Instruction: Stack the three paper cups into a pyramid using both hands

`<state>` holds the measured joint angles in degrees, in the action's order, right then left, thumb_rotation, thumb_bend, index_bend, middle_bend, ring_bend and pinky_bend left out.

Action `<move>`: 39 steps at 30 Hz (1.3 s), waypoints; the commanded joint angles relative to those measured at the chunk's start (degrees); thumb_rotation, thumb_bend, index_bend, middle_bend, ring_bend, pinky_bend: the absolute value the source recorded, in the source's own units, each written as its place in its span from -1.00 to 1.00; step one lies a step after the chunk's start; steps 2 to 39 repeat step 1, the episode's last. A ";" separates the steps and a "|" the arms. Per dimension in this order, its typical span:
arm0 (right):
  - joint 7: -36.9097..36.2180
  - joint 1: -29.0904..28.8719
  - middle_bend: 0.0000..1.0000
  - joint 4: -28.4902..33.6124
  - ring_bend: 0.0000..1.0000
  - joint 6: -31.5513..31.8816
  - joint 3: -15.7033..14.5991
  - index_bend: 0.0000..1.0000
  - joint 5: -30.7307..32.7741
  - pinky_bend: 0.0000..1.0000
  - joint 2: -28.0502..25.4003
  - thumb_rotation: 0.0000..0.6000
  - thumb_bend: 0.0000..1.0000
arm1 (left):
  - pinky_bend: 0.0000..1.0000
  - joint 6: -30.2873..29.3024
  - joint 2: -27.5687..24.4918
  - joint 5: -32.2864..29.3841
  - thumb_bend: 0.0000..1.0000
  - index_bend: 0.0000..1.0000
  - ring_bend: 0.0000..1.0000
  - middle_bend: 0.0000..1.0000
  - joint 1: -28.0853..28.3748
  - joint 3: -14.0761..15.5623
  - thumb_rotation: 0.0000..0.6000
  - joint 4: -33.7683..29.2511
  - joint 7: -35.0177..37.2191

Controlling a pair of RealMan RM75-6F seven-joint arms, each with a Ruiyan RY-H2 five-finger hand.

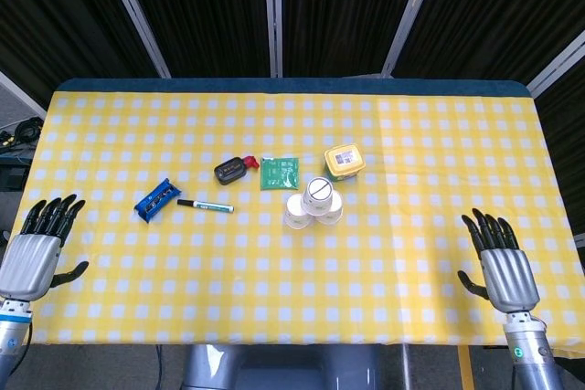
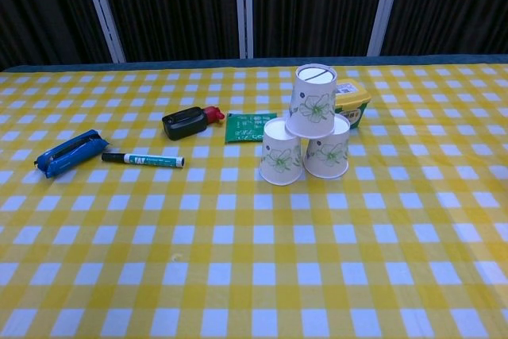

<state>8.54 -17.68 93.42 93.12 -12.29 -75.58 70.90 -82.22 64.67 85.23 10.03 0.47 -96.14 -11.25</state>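
Three white paper cups with a green leaf print stand upside down as a pyramid near the middle of the table. The top cup [image 2: 313, 100] [image 1: 319, 191] rests on the upturned bottoms of the left cup [image 2: 281, 152] [image 1: 297, 211] and the right cup [image 2: 328, 148] [image 1: 332, 212]. My left hand [image 1: 33, 247] is at the table's near left corner, fingers spread, holding nothing. My right hand [image 1: 502, 265] is at the near right edge, fingers spread and empty, far from the cups. Neither hand shows in the chest view.
A yellow tub [image 2: 352, 104] stands right behind the cups. To their left lie a green packet, a black device with a red tip [image 2: 186, 122], a marker pen [image 2: 144, 159] and a blue snack packet. The yellow checked cloth [image 2: 254, 275] covers the table.
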 commanded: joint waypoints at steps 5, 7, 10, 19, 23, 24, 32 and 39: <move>-1.32 1.38 -1.00 -0.39 -1.00 0.30 0.12 -1.00 -1.89 -1.00 -1.05 1.00 -0.71 | -1.00 -1.00 0.67 1.22 -0.60 -1.00 -1.00 -1.00 -0.61 0.40 1.00 0.48 -0.62; -1.32 1.38 -1.00 -0.39 -1.00 0.30 0.12 -1.00 -1.89 -1.00 -1.05 1.00 -0.71 | -1.00 -1.00 0.67 1.22 -0.60 -1.00 -1.00 -1.00 -0.61 0.40 1.00 0.48 -0.62; -1.32 1.38 -1.00 -0.39 -1.00 0.30 0.12 -1.00 -1.89 -1.00 -1.05 1.00 -0.71 | -1.00 -1.00 0.67 1.22 -0.60 -1.00 -1.00 -1.00 -0.61 0.40 1.00 0.48 -0.62; -1.32 1.38 -1.00 -0.39 -1.00 0.30 0.12 -1.00 -1.89 -1.00 -1.05 1.00 -0.71 | -1.00 -1.00 0.67 1.22 -0.60 -1.00 -1.00 -1.00 -0.61 0.40 1.00 0.48 -0.62; -1.32 1.38 -1.00 -0.39 -1.00 0.30 0.12 -1.00 -1.89 -1.00 -1.05 1.00 -0.71 | -1.00 -1.00 0.67 1.22 -0.60 -1.00 -1.00 -1.00 -0.61 0.40 1.00 0.48 -0.62; -1.32 1.38 -1.00 -0.39 -1.00 0.30 0.12 -1.00 -1.89 -1.00 -1.05 1.00 -0.71 | -1.00 -1.00 0.67 1.22 -0.60 -1.00 -1.00 -1.00 -0.61 0.40 1.00 0.48 -0.62; -1.32 1.38 -1.00 -0.39 -1.00 0.30 0.12 -1.00 -1.89 -1.00 -1.05 1.00 -0.71 | -1.00 -1.00 0.67 1.22 -0.60 -1.00 -1.00 -1.00 -0.61 0.40 1.00 0.48 -0.62; -1.32 1.38 -1.00 -0.39 -1.00 0.30 0.12 -1.00 -1.89 -1.00 -1.05 1.00 -0.71 | -1.00 -1.00 0.67 1.22 -0.60 -1.00 -1.00 -1.00 -0.61 0.40 1.00 0.48 -0.62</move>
